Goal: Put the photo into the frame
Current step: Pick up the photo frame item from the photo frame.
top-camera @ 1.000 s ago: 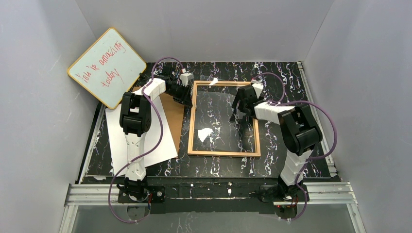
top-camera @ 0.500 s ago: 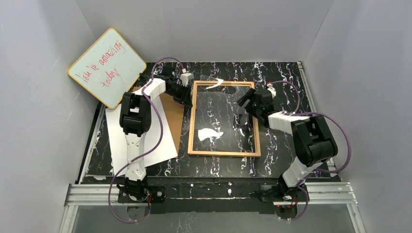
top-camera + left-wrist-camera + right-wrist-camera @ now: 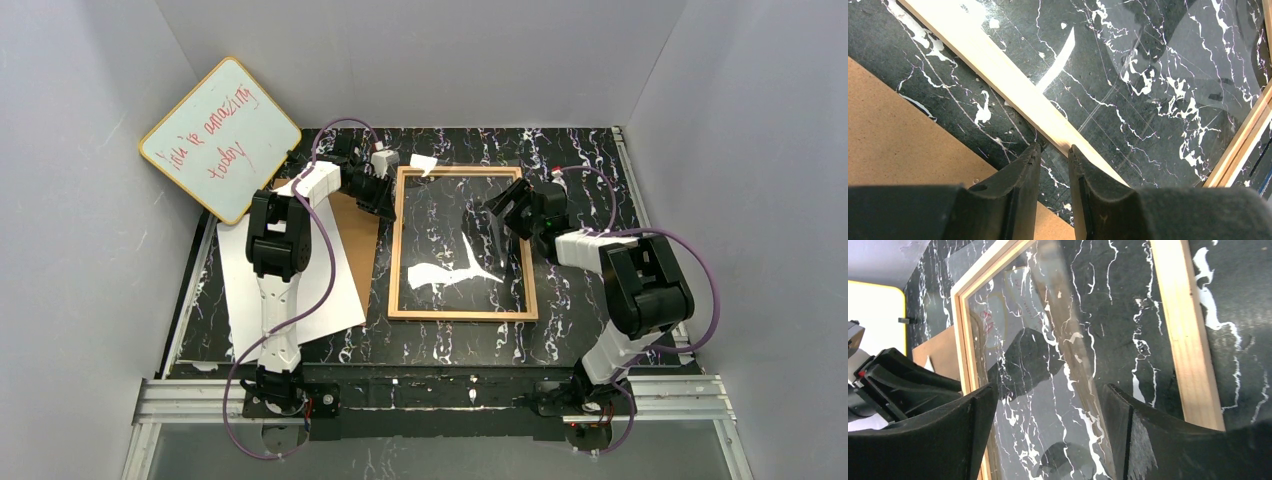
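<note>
Raised and turned since a second ago, the right gripper (image 3: 1049, 388) hangs wide apart above the thin light-wood rectangular frame (image 3: 462, 316), near its right rail. The left gripper (image 3: 1054, 150) is beside its left rail. Leftward, the glossy paper photo (image 3: 345, 308) lies white side up, touching a flat brown backing board (image 3: 355, 240).

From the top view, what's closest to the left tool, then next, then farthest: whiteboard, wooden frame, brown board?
1. The wooden frame: right beside the left tool, on its right.
2. The brown board: just to its left.
3. The whiteboard: far back left.
</note>
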Robot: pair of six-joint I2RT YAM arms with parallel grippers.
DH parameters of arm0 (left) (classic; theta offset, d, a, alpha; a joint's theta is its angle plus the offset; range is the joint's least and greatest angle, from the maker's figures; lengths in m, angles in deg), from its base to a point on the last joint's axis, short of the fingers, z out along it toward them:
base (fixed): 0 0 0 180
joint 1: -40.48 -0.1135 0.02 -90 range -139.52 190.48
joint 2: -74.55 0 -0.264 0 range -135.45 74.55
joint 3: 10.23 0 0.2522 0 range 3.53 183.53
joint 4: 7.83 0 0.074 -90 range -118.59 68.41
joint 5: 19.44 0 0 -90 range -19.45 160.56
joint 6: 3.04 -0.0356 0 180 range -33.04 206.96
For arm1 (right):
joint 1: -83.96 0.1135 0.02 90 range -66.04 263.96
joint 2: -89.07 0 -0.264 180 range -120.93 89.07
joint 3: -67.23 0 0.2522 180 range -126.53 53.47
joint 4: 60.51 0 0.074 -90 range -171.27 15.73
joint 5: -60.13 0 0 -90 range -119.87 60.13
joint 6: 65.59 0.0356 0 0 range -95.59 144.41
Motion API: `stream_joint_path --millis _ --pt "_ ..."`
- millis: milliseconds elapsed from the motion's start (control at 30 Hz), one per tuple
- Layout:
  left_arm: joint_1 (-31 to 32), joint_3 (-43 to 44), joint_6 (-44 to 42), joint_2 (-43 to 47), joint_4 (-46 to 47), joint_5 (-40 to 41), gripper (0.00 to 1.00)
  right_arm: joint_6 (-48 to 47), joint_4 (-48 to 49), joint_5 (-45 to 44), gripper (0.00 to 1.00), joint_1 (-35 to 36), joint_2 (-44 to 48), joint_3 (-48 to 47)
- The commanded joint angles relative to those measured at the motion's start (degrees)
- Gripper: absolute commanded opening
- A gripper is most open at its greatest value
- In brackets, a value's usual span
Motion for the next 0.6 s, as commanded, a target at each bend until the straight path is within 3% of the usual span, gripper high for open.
stream_joint_path --millis 0,200,267,433,500,567 --pt "0.9 -3.6 -3.8 -3.5 -7.0 10.2 0.24 0.2 4.9 6.6 0.83 -0.8 -2.2 -0.2" --pt "0.9 -3.5 -3.8 -3.5 -7.2 10.3 0.24 -4.1 2.3 6.2 0.8 -2.0 -3.0 -0.6" --pt "0.9 -3.4 -3.8 -3.4 -7.2 10.3 0.24 -4.9 1.9 6.9 0.74 -1.9 -2.5 -0.7" --pt "0.8 -3.1 -3.6 -3.4 -7.3 10.3 0.23 -3.4 6.6 12.5 0.68 -2.4 -2.7 0.6" --pt "0.9 -3.0 -3.6 -3.2 -7.4 10.5 0.23 -2.0 10.1 16.5 0.58 -2.9 -3.1 1.0" --pt "0.7 -2.7 -3.3 -3.1 -7.7 10.5 0.23 -1.6 10.5 19.1 0.41 -3.1 -3.0 0.5"
